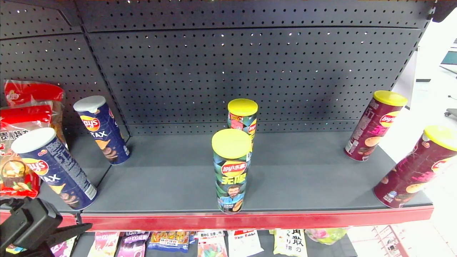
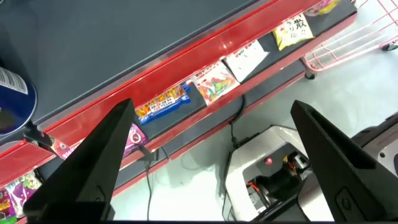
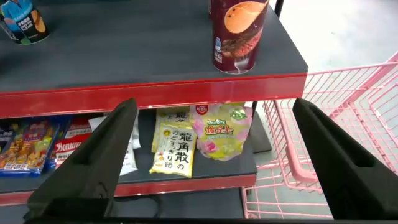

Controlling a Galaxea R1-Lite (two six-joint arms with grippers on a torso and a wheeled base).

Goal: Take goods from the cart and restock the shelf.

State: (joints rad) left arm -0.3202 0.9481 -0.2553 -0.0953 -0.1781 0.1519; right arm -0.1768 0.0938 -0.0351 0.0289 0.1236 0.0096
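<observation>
Six chip cans stand on the grey shelf (image 1: 303, 171): two blue ones (image 1: 101, 130) (image 1: 53, 167) at the left, two yellow-lidded green ones (image 1: 231, 171) (image 1: 242, 116) in the middle, two maroon ones (image 1: 375, 125) (image 1: 416, 169) at the right. My left gripper (image 2: 211, 155) is open and holds nothing, low in front of the shelf's left end; one finger (image 1: 71, 230) shows in the head view. My right gripper (image 3: 214, 162) is open and bare too, below the shelf's right end, under the front maroon can (image 3: 238, 31). The pink wire cart (image 3: 348, 124) stands to the right.
The shelf has a red front lip (image 1: 250, 219). Snack bags (image 3: 174, 140) lie on the lower shelf beneath it. Red bagged goods (image 1: 21, 117) stand at the far left. A perforated back panel (image 1: 250, 71) closes the shelf. Wide bare gaps lie between the can pairs.
</observation>
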